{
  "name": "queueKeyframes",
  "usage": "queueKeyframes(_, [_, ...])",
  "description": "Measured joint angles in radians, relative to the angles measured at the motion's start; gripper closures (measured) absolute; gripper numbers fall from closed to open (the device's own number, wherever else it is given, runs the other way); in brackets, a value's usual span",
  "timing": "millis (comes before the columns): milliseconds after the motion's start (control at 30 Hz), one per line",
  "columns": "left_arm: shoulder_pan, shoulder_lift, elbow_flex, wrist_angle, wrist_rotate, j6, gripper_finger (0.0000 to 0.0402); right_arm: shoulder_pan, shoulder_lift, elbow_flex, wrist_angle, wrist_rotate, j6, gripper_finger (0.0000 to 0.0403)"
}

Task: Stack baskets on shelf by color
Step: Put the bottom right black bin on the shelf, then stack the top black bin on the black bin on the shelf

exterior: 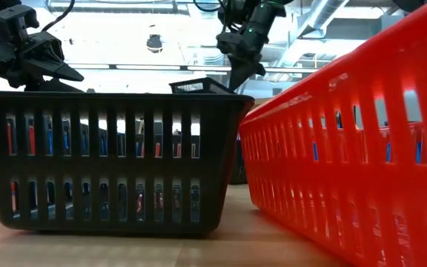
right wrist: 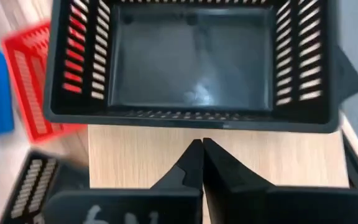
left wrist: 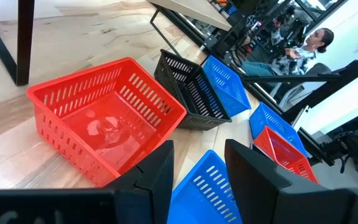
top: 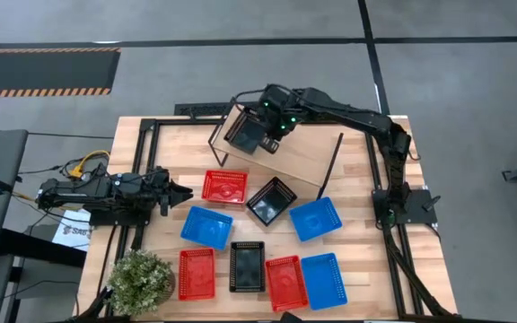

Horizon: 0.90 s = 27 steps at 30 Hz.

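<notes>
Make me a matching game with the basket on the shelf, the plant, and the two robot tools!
Things:
1. black basket
2. plant
3. right tool
4. left tool

Places or states:
A. at the table's near left corner
B. shut, above the shelf
C. sitting on the shelf
D. beside the red basket, holding nothing

Pairs: 1-C, 2-A, 3-B, 4-D

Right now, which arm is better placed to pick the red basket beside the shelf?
Left. The left gripper hovers beside that red basket, jaws apart; the right gripper is shut over the shelf.
</notes>
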Motion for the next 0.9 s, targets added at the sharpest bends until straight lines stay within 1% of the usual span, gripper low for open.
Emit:
queueKeyframes(100, [0.0, 0.0, 0.0, 0.0, 0.0, 0.006, 0.0272, -0.007, 0.009, 0.002, 0.066, -0.001, 0.009, 0.0373])
queueKeyframes(167, [0.0, 0.0, 0.0, 0.0, 0.0, 0.007, 0.0272, -0.009, 0.015, -0.001, 0.076, -0.002, 0.007, 0.0373])
queueKeyframes(333, [0.0, 0.0, 0.0, 0.0, -0.001, 0.012, 0.0272, -0.019, 0.028, 0.004, 0.154, -0.003, -0.014, 0.0385])
queueKeyframes(500, [0.0, 0.0, 0.0, 0.0, -0.002, 0.017, 0.0272, -0.035, 0.035, 0.003, 0.168, -0.003, -0.019, 0.0389])
queueKeyframes(600, [0.0, 0.0, 0.0, 0.0, -0.001, 0.018, 0.0271, -0.039, 0.012, -0.001, 0.125, -0.003, -0.018, 0.0384])
queueKeyframes(700, [0.0, 0.0, 0.0, 0.0, -0.001, 0.018, 0.0271, -0.026, -0.042, 0.038, 0.068, -0.003, -0.012, 0.0379])
queueKeyframes(900, [0.0, 0.0, 0.0, 0.0, -0.002, 0.018, 0.0271, 0.043, -0.144, 0.055, -0.059, -0.003, 0.025, 0.0379])
